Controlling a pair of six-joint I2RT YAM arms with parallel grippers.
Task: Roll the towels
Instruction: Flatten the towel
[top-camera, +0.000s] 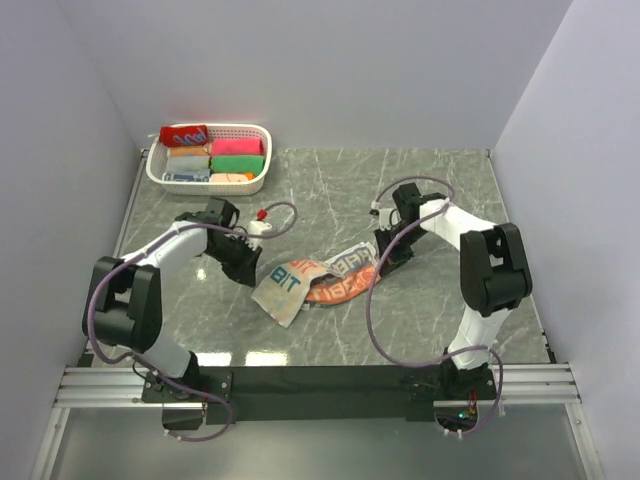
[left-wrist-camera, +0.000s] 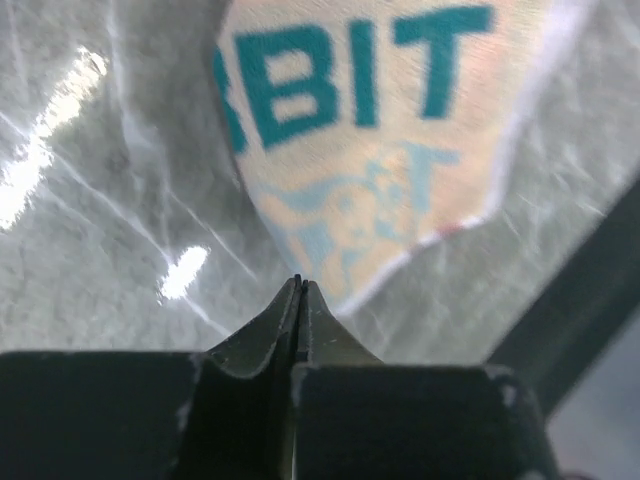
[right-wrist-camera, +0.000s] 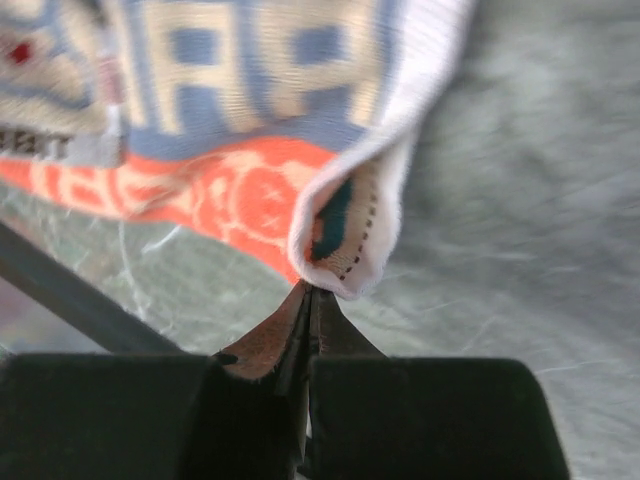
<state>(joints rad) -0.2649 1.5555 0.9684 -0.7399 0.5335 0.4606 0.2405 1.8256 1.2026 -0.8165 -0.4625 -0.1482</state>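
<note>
At the middle of the worktop (top-camera: 330, 185) a cream towel (top-camera: 318, 280) with teal and orange-red letters lies spread and rumpled, with no turn rolled yet. Several rolls (top-camera: 225, 160) sit in the basket (top-camera: 205, 188) at the back left, so this towel seems to be the work that is left. The right hand (right-wrist-camera: 312, 295) is closed on a folded corner at the towel's right end. The left hand (left-wrist-camera: 300, 285) is closed too, its tips at the opposite hem, but whether any cloth is caught there cannot be told. Both wrist views are blurred and crop the print.
</note>
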